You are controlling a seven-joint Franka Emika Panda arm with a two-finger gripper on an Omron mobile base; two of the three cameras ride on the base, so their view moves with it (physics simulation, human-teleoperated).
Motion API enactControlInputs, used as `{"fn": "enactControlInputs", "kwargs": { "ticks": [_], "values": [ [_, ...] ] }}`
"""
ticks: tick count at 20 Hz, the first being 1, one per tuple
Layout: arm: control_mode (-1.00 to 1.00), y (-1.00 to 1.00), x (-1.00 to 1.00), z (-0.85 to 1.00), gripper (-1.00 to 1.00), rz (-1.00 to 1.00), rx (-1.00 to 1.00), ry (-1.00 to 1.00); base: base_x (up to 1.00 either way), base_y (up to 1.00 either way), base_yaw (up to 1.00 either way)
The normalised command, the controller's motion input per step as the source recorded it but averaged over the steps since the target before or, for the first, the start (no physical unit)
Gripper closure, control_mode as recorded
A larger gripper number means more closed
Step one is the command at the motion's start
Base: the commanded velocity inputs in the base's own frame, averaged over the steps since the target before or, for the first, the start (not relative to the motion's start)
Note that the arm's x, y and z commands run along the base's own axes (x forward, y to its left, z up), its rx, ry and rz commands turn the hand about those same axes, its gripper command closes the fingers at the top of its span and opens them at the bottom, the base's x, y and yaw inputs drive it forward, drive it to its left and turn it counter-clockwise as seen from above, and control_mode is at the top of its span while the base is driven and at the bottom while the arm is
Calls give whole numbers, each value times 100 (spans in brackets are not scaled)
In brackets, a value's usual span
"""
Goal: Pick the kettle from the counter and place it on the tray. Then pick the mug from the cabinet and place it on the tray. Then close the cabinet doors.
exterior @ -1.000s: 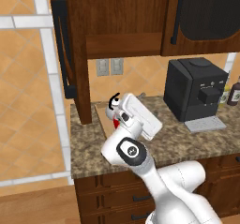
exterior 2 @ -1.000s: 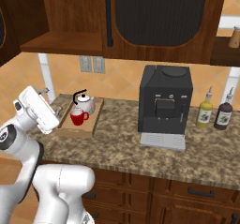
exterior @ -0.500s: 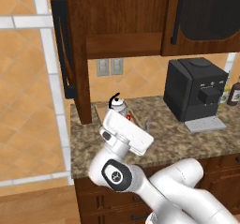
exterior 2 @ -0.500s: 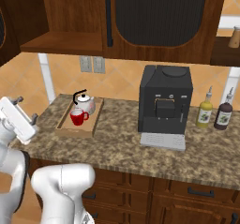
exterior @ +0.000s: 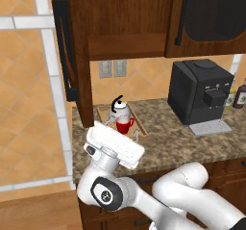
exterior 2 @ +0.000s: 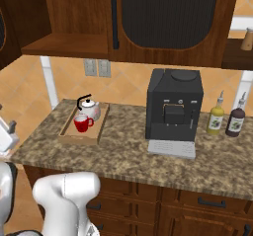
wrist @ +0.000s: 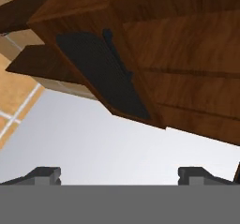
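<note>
End effector (wrist: 120, 174) open and empty, tilted up at the swung-out cabinet door (wrist: 101, 73), likely lining up to push it shut. Kettle (exterior 2: 90, 107) and mug (exterior 2: 82, 123) sit on tray (exterior 2: 67, 133) on counter (exterior 2: 128, 153).

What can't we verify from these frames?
- Pincer: hand view cuts it at the bottom edge; just two tips, wide apart, nothing between.
- Cabinet interior: right base view's left and top edges crop it.
- Left cabinet door: edge-on in left base view, panel hidden.
</note>
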Motion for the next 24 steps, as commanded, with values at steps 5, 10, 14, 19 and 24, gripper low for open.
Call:
{"fn": "enactControlInputs", "kwargs": {
  "ticks": [5,10,14,19,24],
  "values": [
    [-100,62,8,-6,-100,-3,-6,5,0,0,0],
    [-100,53,6,-1,-100,-7,-1,1,0,0,0],
    [-100,61,1,4,-100,-13,-1,1,0,0,0],
    [-100,48,12,0,-100,-6,-2,9,0,0,0],
    [-100,52,5,2,-100,-7,0,9,0,0,0]
  ]
}}
